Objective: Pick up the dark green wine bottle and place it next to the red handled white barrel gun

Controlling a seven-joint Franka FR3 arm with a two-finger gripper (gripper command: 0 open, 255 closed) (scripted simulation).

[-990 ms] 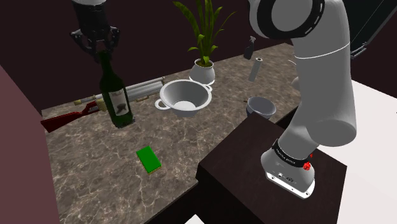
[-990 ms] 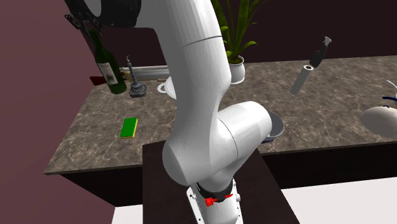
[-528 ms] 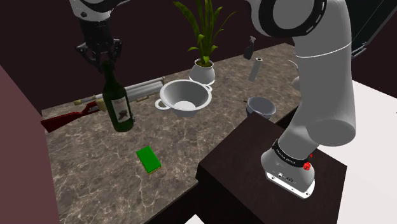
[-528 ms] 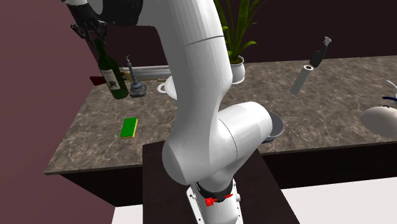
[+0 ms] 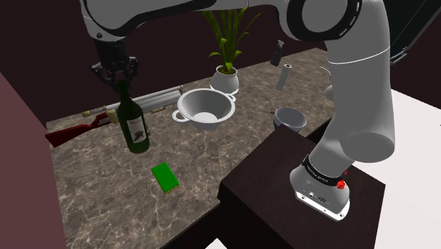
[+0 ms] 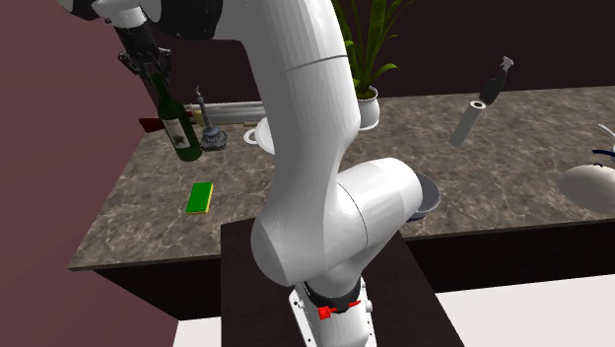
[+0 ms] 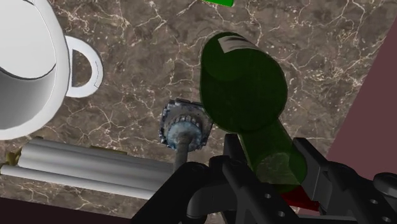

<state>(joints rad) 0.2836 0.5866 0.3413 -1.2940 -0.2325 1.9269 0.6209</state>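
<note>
since a second ago the jaws have come down and drifted toward four o'clock in the shoulder view, taking the dark green wine bottle (image 5: pixel 133 124) with them. its neck now leans, with the base swung toward five o'clock. the white arm (image 5: pixel 353 85) rises straight from the dark stand (image 5: pixel 283 191) at the lower right and bends at a big joint. it then runs across the top toward nine o'clock, and the wrist turns so the hand points down at the desk (image 5: pixel 99 198).

the jaws are closed round the bottle's neck. in the wrist view a black finger presses on each side of the green glass, and the bottle (image 7: pixel 245 95) hangs below them, label outward. whether its base touches the marbled desk cannot be told.

the gun lies just behind the bottle. its red handle (image 5: pixel 67 133) is at nine o'clock from it and its white barrel (image 5: pixel 159 97) reaches off between two and three o'clock. a white two-handled bowl (image 5: pixel 205 107) sits near three o'clock of the bottle, and a flat green pad (image 5: pixel 165 177) lies at five o'clock. in the second exterior view the bottle (image 6: pixel 175 123) tilts beside a small grey brush-like thing (image 6: pixel 210 133).
</note>
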